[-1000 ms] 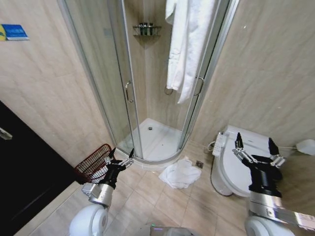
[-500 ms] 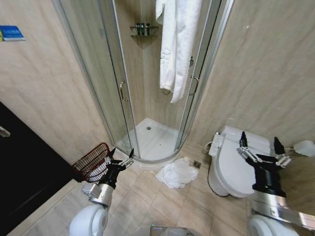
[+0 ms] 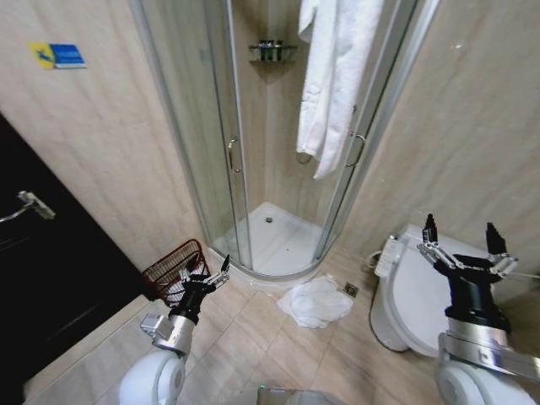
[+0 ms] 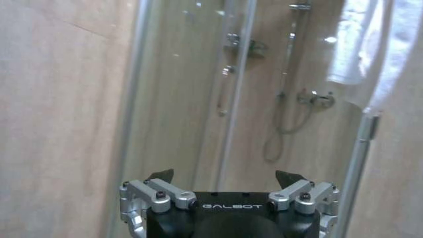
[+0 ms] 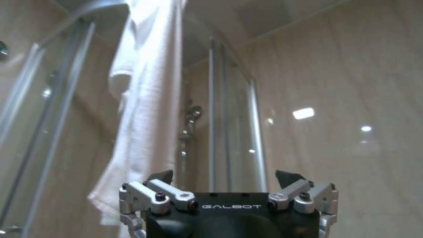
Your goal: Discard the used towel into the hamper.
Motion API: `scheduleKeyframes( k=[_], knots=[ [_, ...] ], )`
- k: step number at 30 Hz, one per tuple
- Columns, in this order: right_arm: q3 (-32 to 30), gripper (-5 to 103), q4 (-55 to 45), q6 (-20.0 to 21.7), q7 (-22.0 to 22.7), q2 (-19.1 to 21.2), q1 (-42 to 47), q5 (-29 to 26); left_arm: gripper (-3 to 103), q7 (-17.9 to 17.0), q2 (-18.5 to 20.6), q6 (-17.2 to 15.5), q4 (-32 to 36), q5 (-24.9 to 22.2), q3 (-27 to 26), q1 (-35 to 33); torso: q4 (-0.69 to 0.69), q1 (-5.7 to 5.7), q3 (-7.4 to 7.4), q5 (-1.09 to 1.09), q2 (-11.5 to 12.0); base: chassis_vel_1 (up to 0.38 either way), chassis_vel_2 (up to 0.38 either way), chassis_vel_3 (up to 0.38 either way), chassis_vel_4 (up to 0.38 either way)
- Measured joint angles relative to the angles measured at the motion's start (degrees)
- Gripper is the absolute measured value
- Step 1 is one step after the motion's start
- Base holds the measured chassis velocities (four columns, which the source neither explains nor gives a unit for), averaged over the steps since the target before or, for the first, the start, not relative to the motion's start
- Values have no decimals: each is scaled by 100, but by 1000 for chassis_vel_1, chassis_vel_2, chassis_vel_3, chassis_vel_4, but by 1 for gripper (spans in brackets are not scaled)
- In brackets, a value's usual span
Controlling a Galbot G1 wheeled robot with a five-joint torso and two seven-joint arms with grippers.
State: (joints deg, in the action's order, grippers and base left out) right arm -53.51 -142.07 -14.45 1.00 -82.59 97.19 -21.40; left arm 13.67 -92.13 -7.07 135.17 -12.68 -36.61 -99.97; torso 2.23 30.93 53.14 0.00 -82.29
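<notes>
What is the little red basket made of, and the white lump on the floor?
The hamper looks like thin metal wire with a dark red coating: you can see through its mesh. The crumpled towel looks like soft white cloth, folded and bunched.

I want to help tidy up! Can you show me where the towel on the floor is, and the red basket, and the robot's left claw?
towel on the floor (image 3: 315,301), head view, middle of the crumpled white heap.
hamper (image 3: 170,272), head view, wire mesh side.
left gripper (image 3: 208,280), head view, midway between its open fingertips.
</notes>
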Motion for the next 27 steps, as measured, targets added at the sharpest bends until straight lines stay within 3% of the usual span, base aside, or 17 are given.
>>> scheduleKeyframes(
  k=[11,19,24,27],
  knots=[
    [-415,100,-69,41,77,553,-355,-384,100,0,-1,0,0,0,0,0,0,0,0,0,0,119,124,121,116],
    [-1370,100,234,348,205,1928,-1164,-1330,100,0,2,0,0,0,-1,-1,2,0,0,2,0,80,75,81,89],
    [-1941,100,353,431,224,2495,-1336,-1766,100,0,0,0,0,0,1,0,0,0,0,1,0,0,0,0,0],
    [-2229,100,281,708,129,2606,-1310,-1998,100,0,-1,0,0,0,1,0,-1,0,0,0,0,0,0,0,0]
  ],
)
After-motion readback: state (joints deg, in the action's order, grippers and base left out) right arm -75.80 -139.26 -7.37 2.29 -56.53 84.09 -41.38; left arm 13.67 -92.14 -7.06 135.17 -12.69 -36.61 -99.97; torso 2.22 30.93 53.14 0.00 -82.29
